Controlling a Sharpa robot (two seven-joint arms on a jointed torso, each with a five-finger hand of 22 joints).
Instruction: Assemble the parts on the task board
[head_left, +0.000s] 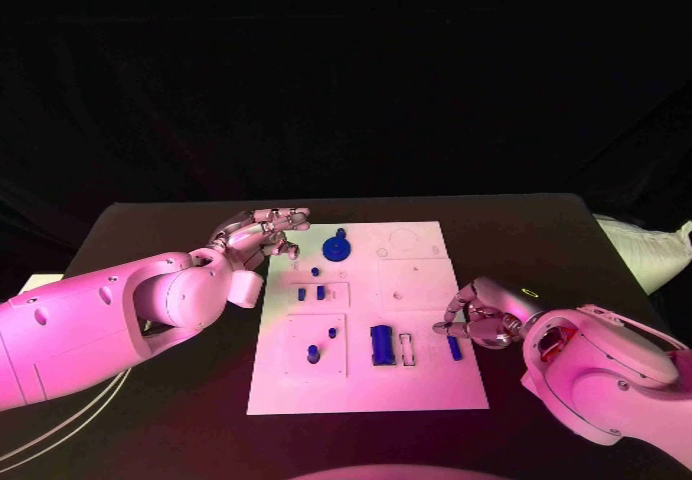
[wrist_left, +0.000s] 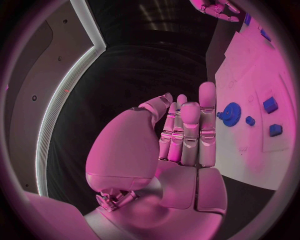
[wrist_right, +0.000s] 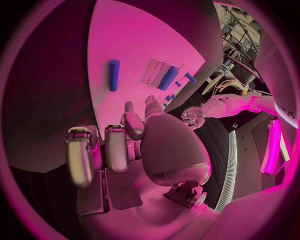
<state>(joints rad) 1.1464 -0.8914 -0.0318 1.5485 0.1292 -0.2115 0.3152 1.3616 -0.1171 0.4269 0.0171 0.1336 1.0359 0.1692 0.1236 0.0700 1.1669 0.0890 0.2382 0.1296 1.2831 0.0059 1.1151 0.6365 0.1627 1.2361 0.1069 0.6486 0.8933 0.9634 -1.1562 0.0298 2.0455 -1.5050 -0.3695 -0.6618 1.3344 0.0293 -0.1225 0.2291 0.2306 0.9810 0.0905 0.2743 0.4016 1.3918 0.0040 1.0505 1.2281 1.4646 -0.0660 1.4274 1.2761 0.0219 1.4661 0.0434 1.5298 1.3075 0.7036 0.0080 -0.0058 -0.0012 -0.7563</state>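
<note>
1. Head view: task board (head_left: 418, 395), a white plate, lies in the middle of the black table (head_left: 144, 225) with its long axis running away from the robot. A blue gear (head_left: 336, 245) sits near the board's far left corner. Two small blue blocks (head_left: 310, 293) stand side by side in a left-hand recess, and a blue peg (head_left: 313, 353) stands in the lower left panel. A wide blue bar (head_left: 382, 344) lies lengthwise along the board, long axis pointing away from the robot, and a slim blue rod (head_left: 454, 347) lies parallel to it near the right edge. The left hand (head_left: 264, 234) hovers at the board's far left corner beside the gear, fingers loosely apart and holding nothing. The right hand (head_left: 480, 315) sits at the board's right edge, fingertips just beside the slim blue rod; whether they pinch it cannot be told here
2. Left wrist view: the left hand (wrist_left: 181, 137) shows its fingers straight and side by side, nothing in them, with the gear (wrist_left: 232, 113) to the right of the fingers
3. Right wrist view: the right hand (wrist_right: 119, 150) has its fingers curled with nothing between them; the slim blue rod (wrist_right: 114, 75) lies free on the board ahead
</note>
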